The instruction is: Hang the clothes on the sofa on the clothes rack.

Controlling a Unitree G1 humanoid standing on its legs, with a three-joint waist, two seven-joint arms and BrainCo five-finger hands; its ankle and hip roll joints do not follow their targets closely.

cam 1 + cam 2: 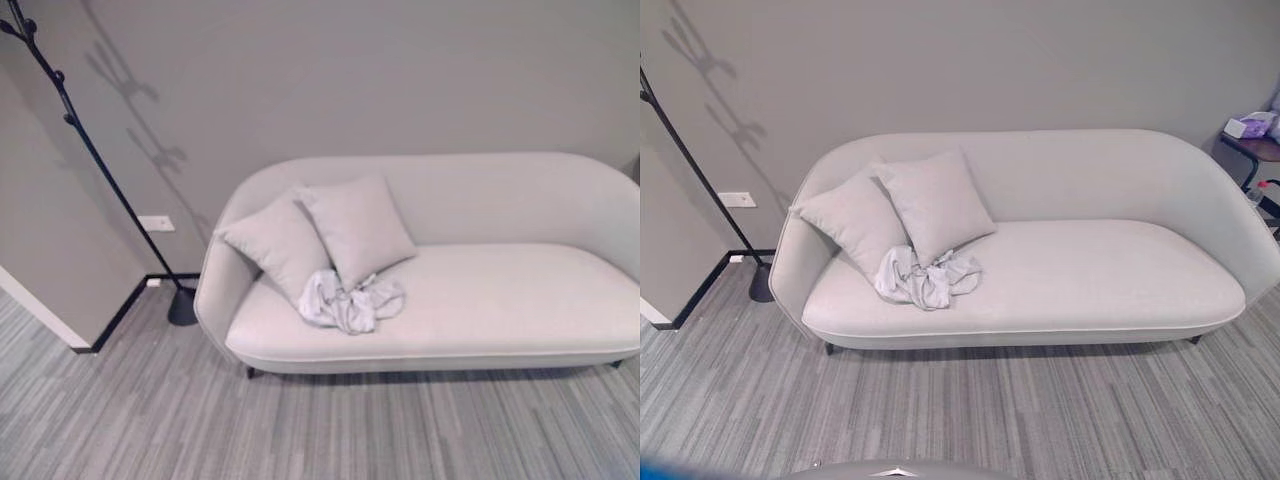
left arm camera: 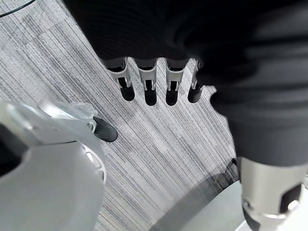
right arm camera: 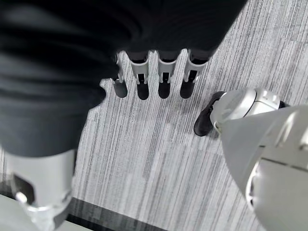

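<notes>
A crumpled pale grey garment (image 1: 350, 301) (image 1: 926, 277) lies on the seat of a light grey sofa (image 1: 520, 300) (image 1: 1090, 280), just in front of two cushions (image 1: 320, 235). A black clothes rack (image 1: 85, 150) with knobbed pegs stands left of the sofa, its round base (image 1: 182, 306) on the floor by the wall. My left hand (image 2: 149, 82) hangs over the striped carpet, fingers relaxed and holding nothing. My right hand (image 3: 154, 77) hangs the same way over the carpet, also empty.
Grey striped carpet (image 1: 300, 430) stretches in front of the sofa. A wall corner with black skirting (image 1: 110, 325) juts out at the left near the rack base. A small dark side table (image 1: 1258, 150) with a purple-white item stands at the right end of the sofa.
</notes>
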